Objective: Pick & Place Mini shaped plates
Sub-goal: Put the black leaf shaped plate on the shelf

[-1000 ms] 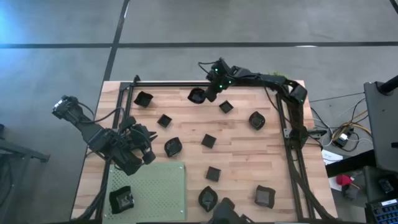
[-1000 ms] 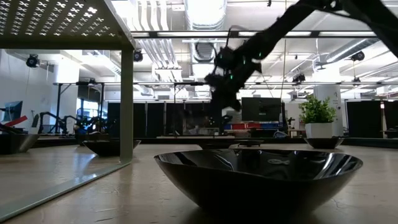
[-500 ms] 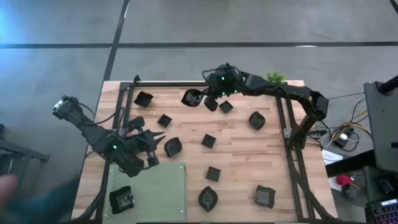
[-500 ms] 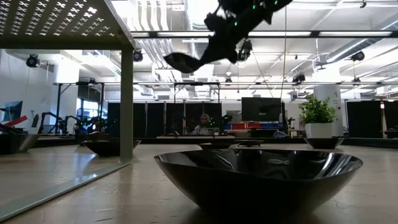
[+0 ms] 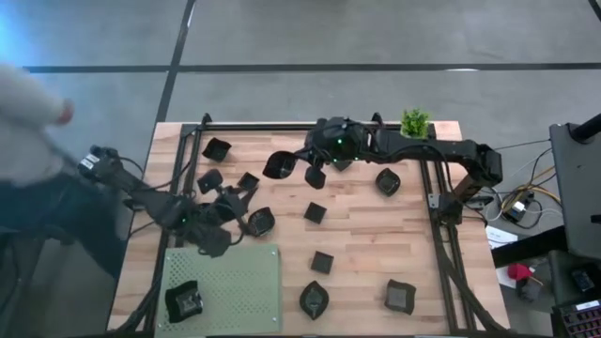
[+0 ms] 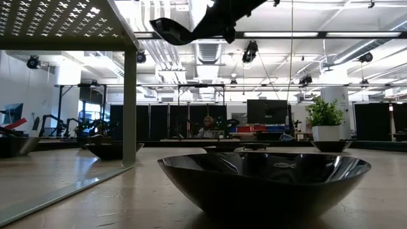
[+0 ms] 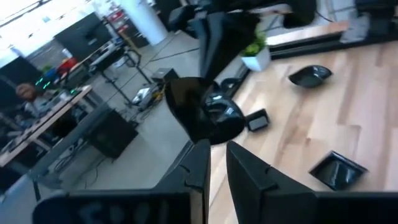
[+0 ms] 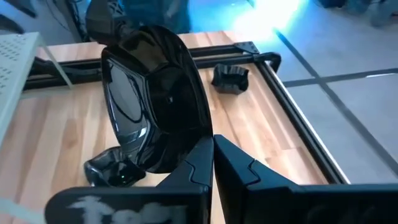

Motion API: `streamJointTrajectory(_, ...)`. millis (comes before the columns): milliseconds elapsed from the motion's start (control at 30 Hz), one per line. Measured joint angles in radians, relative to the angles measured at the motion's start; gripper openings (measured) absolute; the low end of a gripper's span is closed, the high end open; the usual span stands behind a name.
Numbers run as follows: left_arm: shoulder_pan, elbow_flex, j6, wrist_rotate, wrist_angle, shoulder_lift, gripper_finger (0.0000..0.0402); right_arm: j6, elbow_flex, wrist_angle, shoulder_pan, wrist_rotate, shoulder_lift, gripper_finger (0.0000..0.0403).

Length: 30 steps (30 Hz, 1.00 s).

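Several small black plates lie flat on the wooden table, among them a square one (image 5: 315, 212) and a leaf-like one (image 5: 315, 299). My right gripper (image 5: 312, 161) hangs high over the table's far middle, shut on a glossy black plate (image 5: 279, 164), which fills the right wrist view (image 8: 155, 106) and shows at the top of the low view (image 6: 166, 28). My left gripper (image 5: 232, 200) hovers over the table's left part between three plates (image 5: 208, 178) (image 5: 249, 180) (image 5: 260, 221). Its fingers (image 7: 199, 171) stand almost together with nothing between them. My right gripper pinches the plate's rim (image 8: 198, 140) between its two fingers, which come at it from the table's right side. The plate is lifted clear of the table and stands tilted on edge, its hollow (image 8: 127, 99) open to the wrist camera.
A light green perforated stand rises on legs at the near left with a dark plate (image 5: 183, 300) on it. A small potted plant (image 5: 413, 122) stands at the far right. Black frame rails (image 5: 263, 128) border the table. A person (image 5: 38, 131) stands at the left edge.
My right gripper has risen with the plate, lifting it clear and carrying it from the far edge toward the table's left and near side. My left gripper has moved from beside the stand toward the far edge and the right. A person has come in at the left.
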Motion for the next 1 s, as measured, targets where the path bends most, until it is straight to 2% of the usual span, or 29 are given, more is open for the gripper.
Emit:
streamJointTrajectory(367,0.138,-0.021,0.007,-0.002,0.129,0.000,0.0049,-0.005,0.000,0.015,0.016,0.005,0.003,0.0008)
streamJointTrajectory(533,0.167,-0.021,0.007,0.052,0.176,0.000,0.0049,-0.019,0.000,0.017,0.017,0.019,0.004,0.0008)
streamJointTrajectory(1000,0.219,-0.023,0.010,0.067,0.209,0.025,0.0049,-0.038,0.000,0.044,0.021,0.019,0.004,0.0008)
